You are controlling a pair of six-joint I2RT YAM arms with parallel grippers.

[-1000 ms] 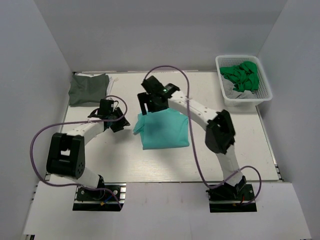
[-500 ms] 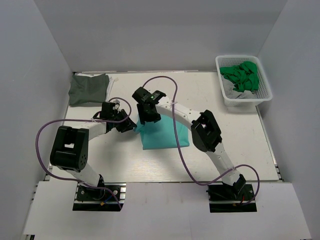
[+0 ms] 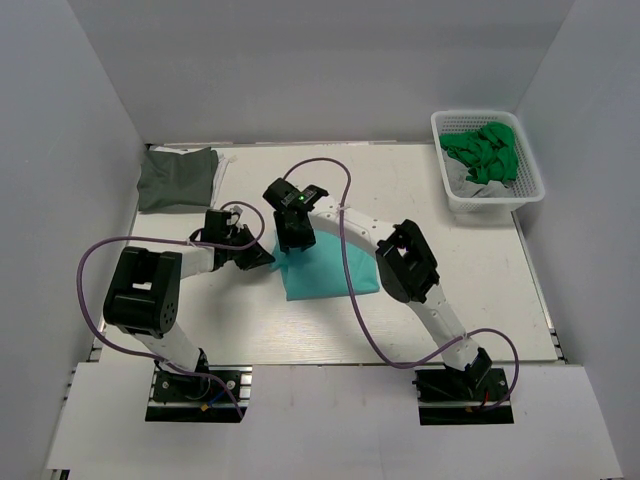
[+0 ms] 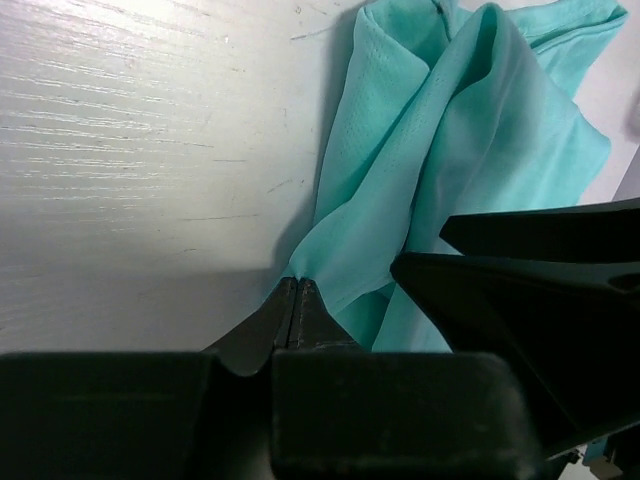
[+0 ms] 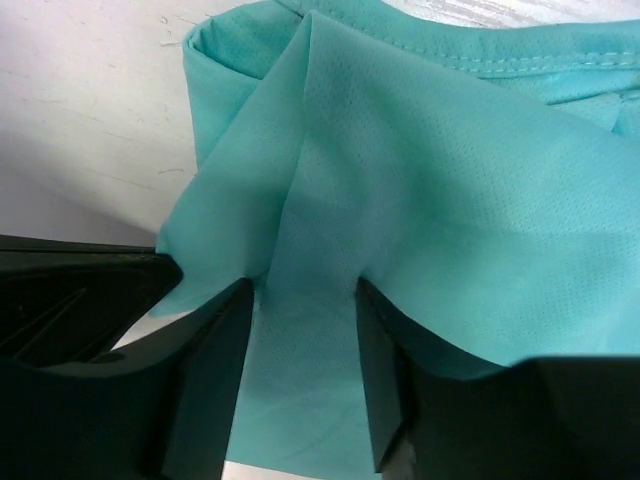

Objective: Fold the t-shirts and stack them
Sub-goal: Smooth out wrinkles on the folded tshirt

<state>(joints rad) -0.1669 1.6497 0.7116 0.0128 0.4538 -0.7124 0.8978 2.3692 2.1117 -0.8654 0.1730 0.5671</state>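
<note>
A teal t-shirt [image 3: 330, 272] lies partly folded mid-table. My left gripper [image 3: 256, 256] is at its left edge, shut on a pinch of the teal cloth [image 4: 420, 150], as the left wrist view [image 4: 297, 285] shows. My right gripper [image 3: 293, 236] is over the shirt's back left corner. In the right wrist view [image 5: 300, 290] its fingers [image 5: 225, 330] stand apart with raised teal cloth [image 5: 420, 170] between them. A folded grey-green t-shirt [image 3: 177, 177] lies at the back left. Green t-shirts [image 3: 485, 152] are heaped in a white basket [image 3: 528, 193].
The two grippers are close together: the right one's black finger [image 4: 520, 270] fills the right side of the left wrist view, and the left gripper's body [image 5: 80, 290] shows at the left of the right wrist view. Grey walls enclose the table.
My right gripper has moved left and nearer across the shirt. My left gripper has moved right to the shirt's left edge. The shirt's left corner is gathered in, so it looks narrower.
</note>
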